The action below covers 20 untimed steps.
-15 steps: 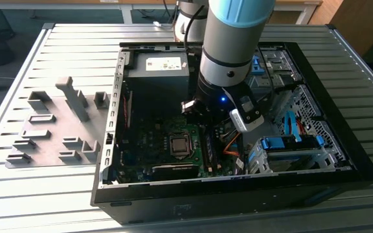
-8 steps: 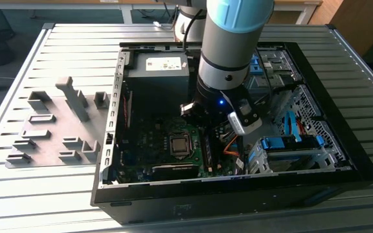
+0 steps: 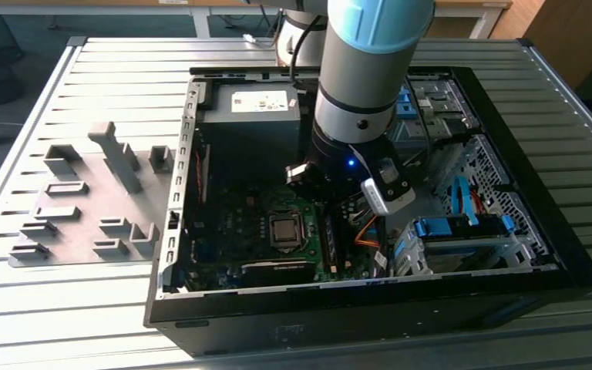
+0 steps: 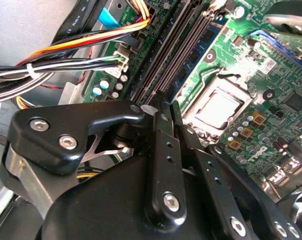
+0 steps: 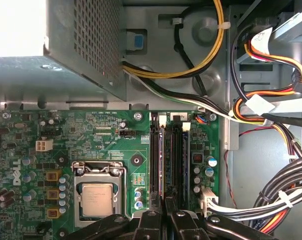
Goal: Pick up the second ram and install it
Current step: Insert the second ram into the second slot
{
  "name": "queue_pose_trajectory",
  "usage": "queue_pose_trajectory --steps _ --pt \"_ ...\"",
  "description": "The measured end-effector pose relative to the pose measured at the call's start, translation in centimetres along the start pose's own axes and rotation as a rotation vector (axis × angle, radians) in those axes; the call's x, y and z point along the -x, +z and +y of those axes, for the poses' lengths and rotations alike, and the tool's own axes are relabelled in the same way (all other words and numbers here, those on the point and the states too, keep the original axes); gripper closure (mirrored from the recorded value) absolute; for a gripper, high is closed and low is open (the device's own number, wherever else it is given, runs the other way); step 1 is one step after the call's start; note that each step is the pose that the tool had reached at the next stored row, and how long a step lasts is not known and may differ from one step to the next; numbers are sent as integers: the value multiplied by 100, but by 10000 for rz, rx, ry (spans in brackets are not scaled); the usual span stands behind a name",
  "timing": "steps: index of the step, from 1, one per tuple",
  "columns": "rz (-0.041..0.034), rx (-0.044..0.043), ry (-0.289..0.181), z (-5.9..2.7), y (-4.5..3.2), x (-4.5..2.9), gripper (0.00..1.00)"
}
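My gripper (image 3: 322, 196) is down inside the open computer case (image 3: 543, 254), over the memory slots (image 5: 174, 155) beside the processor socket (image 5: 97, 197). In both wrist views its fingertips (image 4: 163, 107) stand close together, shut on a thin blue-green board with dark chips, the second ram (image 4: 191, 56). From the first wrist view the ram (image 5: 164, 160) shows edge-on, running along a slot into my gripper (image 5: 165, 202). In the second wrist view my gripper (image 4: 169, 106) sits low at the slot. Whether the board is fully seated I cannot tell.
Cable bundles (image 5: 270, 200) lie on the slots' side away from the processor. The power supply (image 3: 250, 116) fills the case's far end, and a drive cage with blue latches (image 3: 461, 229) stands at the exterior view's right. Grey bracket blocks (image 3: 90, 200) sit on the slatted table.
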<state>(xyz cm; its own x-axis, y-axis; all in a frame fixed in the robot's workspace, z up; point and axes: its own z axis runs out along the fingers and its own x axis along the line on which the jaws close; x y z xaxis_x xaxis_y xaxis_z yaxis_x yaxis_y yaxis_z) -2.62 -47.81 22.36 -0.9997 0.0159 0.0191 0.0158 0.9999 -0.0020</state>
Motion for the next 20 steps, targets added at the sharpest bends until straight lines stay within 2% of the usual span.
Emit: queue_pose_trajectory --steps 6,10,20 --pt "0 1 -12 -15 9 -1 86" --pt "0 -8 -358 -17 20 0 86" --pt "-1 -6 -286 -19 48 0 86"
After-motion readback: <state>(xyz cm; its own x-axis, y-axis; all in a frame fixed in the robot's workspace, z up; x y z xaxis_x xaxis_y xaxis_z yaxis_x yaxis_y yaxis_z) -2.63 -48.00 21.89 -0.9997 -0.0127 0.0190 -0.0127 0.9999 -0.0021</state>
